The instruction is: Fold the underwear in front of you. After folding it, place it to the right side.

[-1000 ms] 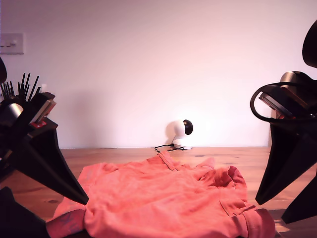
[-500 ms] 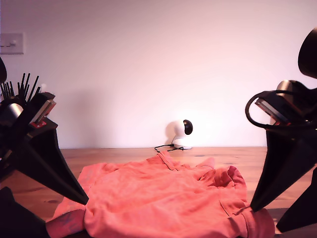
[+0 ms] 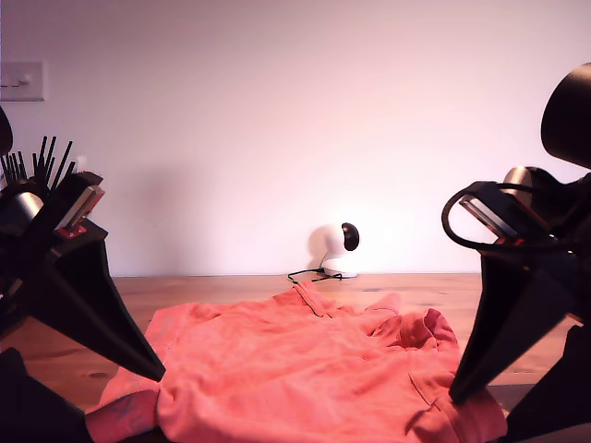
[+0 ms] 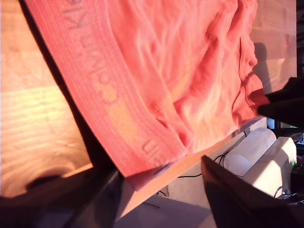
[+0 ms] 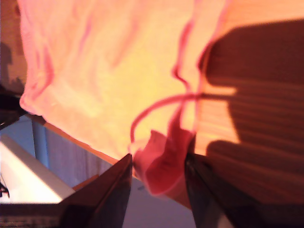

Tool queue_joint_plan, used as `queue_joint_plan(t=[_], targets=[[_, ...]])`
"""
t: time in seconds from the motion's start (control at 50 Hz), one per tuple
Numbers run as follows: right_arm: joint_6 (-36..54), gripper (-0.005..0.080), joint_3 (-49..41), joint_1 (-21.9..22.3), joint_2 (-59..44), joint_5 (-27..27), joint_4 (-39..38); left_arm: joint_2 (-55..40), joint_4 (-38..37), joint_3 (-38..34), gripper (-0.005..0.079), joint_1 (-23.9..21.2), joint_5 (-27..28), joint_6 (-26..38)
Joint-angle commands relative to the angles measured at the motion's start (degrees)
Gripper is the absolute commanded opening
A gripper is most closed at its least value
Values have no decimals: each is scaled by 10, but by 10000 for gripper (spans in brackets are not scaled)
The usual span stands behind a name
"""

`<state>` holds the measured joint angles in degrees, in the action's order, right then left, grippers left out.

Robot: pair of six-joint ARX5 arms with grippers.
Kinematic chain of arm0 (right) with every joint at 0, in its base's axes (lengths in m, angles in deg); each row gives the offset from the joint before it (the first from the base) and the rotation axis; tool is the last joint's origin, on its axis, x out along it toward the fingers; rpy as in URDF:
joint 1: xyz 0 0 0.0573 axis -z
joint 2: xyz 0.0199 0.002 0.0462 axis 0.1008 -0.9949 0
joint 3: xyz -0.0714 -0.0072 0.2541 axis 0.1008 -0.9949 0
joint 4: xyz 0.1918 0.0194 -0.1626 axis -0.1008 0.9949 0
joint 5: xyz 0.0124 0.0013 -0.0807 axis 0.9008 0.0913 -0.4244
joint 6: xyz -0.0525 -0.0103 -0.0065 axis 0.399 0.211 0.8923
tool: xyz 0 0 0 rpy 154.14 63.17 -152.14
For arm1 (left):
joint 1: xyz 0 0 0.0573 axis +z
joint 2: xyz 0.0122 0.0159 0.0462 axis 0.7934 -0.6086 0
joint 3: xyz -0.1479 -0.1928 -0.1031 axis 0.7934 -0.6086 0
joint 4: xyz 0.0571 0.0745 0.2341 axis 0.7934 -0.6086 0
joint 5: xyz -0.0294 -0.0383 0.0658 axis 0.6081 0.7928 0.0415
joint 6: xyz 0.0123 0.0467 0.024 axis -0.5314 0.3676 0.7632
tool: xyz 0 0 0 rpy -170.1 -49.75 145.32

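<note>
The exterior view sits low at the table's (image 3: 231, 291) near edge, facing the far wall (image 3: 295, 120) across the underwear (image 3: 295, 369). Both wrist views look closely down along their tools onto that same underwear, one at its waistband (image 4: 114, 104), each at a different edge.

Second wrist view, overexposed. The underwear (image 5: 109, 71) lay spread over the wooden table (image 5: 256, 128), washed to pale orange by strong light, with creases running across it. A thin curved cable shadow looped near one corner. My second gripper (image 5: 159, 173) had its two dark fingers (image 5: 111, 194) apart, with a bunched fold of the corner fabric standing between them; whether the pads actually touched the cloth could not be told. Dark shadows fell on the bare wood beside the garment.
</note>
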<state>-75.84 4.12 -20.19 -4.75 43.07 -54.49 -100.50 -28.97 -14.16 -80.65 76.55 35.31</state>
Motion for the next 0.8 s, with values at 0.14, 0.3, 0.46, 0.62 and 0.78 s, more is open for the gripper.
queue_joint_plan(t=[0.14,0.3,0.46,0.62,0.78], targets=[[-16,318,-6,-24,-33,-7,-16,-16,-11,-11,460,-5,3,7],[-16,263,-6,-27,-42,-7,-29,-16,-13,-11,459,-5,3,7],[-14,34,-6,-27,-42,-11,-39,-16,-13,-10,459,-5,8,14],[-10,-11,-6,-27,-42,-23,-39,-16,-13,-10,459,-5,10,17],[-4,-11,-6,-27,-42,-23,-40,-16,-13,-10,341,-5,28,17]])
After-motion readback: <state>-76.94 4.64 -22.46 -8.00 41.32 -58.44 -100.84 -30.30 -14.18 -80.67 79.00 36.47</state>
